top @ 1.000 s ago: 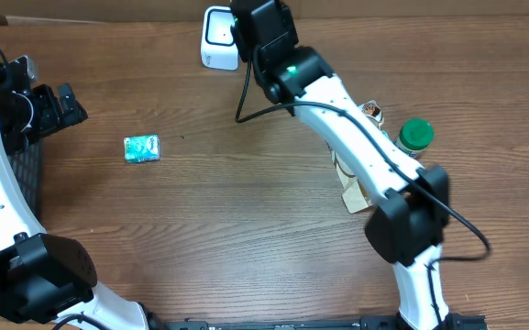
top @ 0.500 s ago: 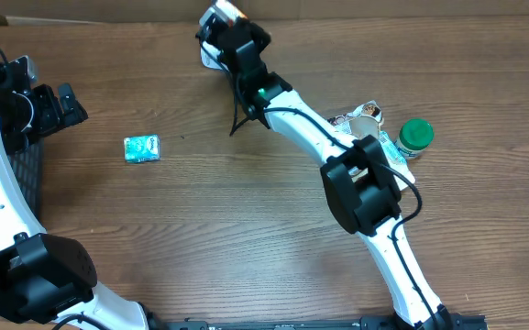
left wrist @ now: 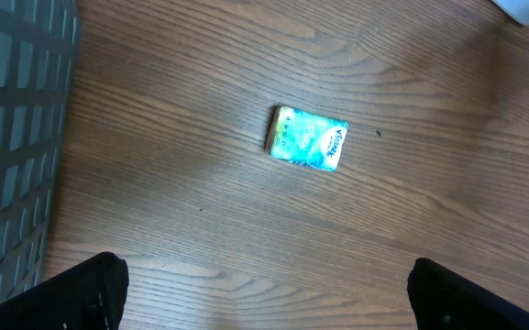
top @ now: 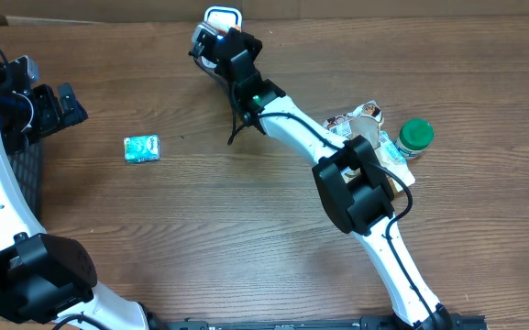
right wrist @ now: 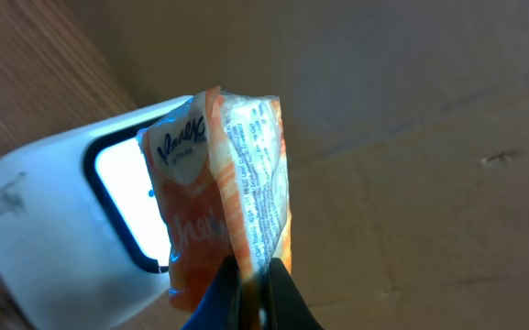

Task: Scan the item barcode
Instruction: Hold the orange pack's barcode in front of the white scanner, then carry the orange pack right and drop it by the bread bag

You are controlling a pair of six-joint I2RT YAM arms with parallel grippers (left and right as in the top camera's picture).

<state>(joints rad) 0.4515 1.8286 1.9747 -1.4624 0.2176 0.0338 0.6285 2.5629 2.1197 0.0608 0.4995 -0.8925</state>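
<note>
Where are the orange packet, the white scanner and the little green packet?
orange packet (right wrist: 218, 192), right wrist view, middle of its printed wrapper
white scanner (right wrist: 49, 243), right wrist view, white casing beside the window
green packet (left wrist: 309, 138), left wrist view, centre of its top face

Wooden table (top: 246, 229) is carrying: white scanner (right wrist: 44, 257); teal packet (top: 141, 148) lying left of scanner; green-capped bottle (top: 414, 136) standing right of scanner.
</note>
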